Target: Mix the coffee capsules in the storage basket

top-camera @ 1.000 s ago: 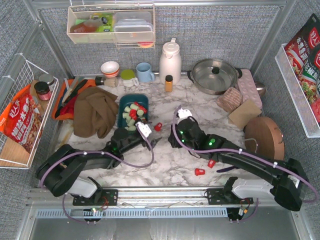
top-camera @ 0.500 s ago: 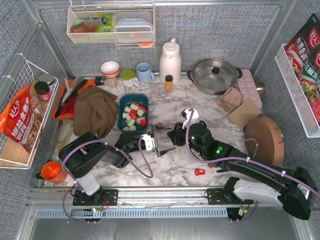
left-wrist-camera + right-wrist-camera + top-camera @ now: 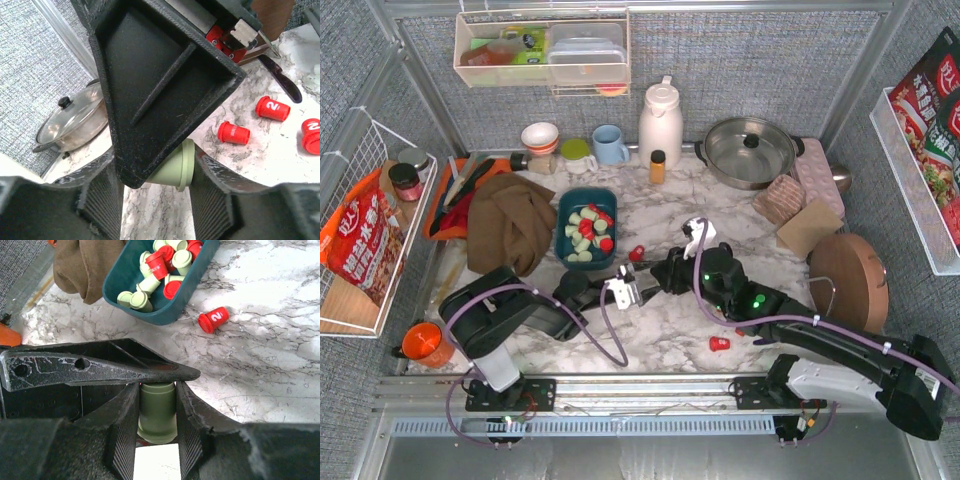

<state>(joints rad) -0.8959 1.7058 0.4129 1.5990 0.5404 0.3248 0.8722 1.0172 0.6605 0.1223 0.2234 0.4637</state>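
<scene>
Mint capsule (image 3: 156, 412) clamped in right gripper (image 3: 156, 392); left gripper (image 3: 156, 185) straddles both, grip unclear; red capsules (image 3: 233, 133) nearby.

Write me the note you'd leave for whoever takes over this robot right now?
Right gripper: shut on a green capsule.
Left gripper: jaws set around that same capsule; whether they grip it cannot be told.
Storage basket: on the table beside a brown cloth, holding red and green capsules together.
Done: a mixed lot is already in the basket.
Left: get the held capsule into the basket, then probably gather the loose red capsules, one beside the basket, another farther from it.
</scene>
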